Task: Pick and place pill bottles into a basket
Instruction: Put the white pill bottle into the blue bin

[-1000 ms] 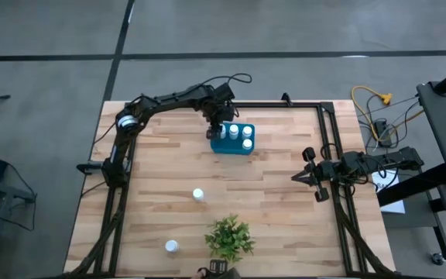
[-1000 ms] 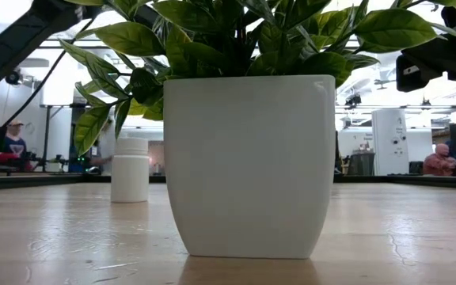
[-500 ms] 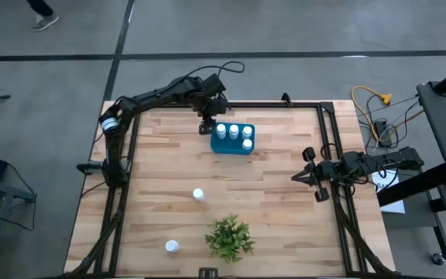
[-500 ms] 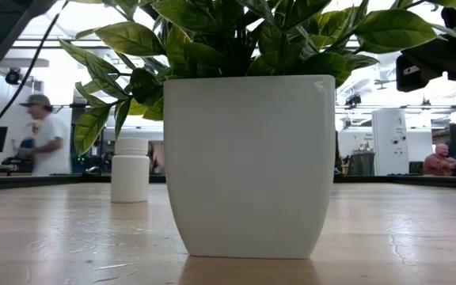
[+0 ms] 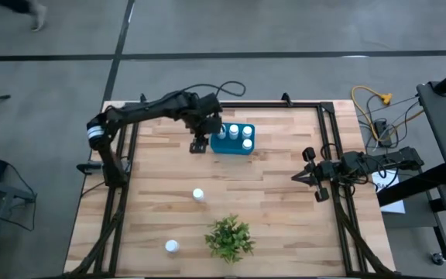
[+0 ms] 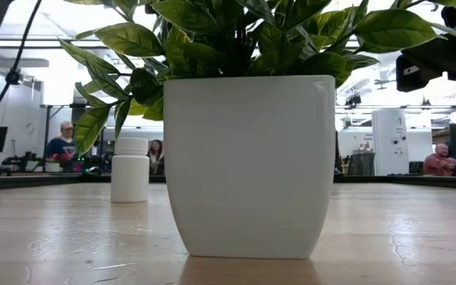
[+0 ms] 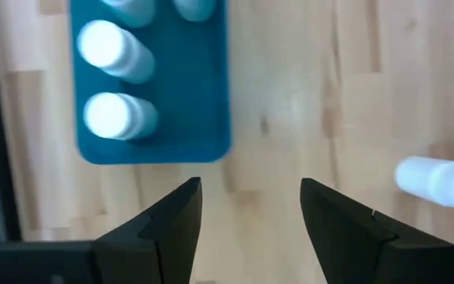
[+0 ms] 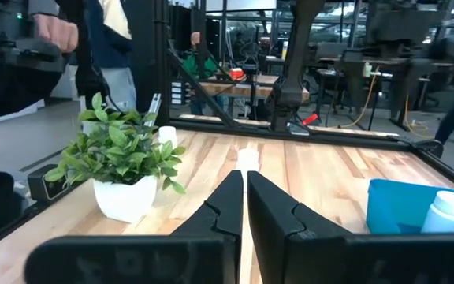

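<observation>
Bare surface [image 5: 285, 194] right of plant [image 5: 228, 236]; left of plant, two loose bottles [image 5: 198, 194] [image 5: 172, 246] obstruct.

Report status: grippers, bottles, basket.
Left gripper open, empty, beside basket. Right gripper shut, parked at table edge. Four bottles in, two loose. Plant nearby.

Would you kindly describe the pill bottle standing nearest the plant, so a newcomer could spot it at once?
Start at the potted plant on the wooden table's near edge. Just left of it stands a small white pill bottle. Unlike the other loose bottle nearer mid-table and those in the teal basket, it sits by the table's near-left corner.
</observation>
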